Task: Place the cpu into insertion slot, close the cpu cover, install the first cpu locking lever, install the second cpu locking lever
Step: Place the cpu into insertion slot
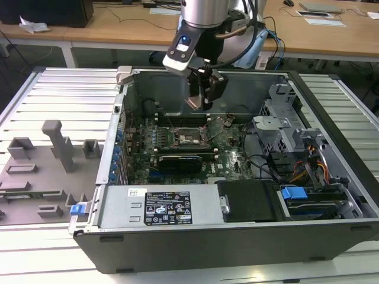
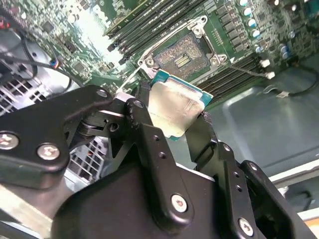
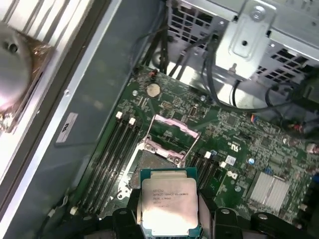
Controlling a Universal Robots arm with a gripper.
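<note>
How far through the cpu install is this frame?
Nothing looks finished yet. The claw grips the cpu above the motherboard, clear of the insertion slot, which sits bare. The cpu cover stands swung open, so seating, closing and both lever steps remain.

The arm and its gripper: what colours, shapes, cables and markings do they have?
The arm is a silver-grey cylinder; a pale wrist unit carries a small blue light. Dark cables loop beside it. The gripper is matte black; its fingers are flat jointed links with silver screws.
</note>
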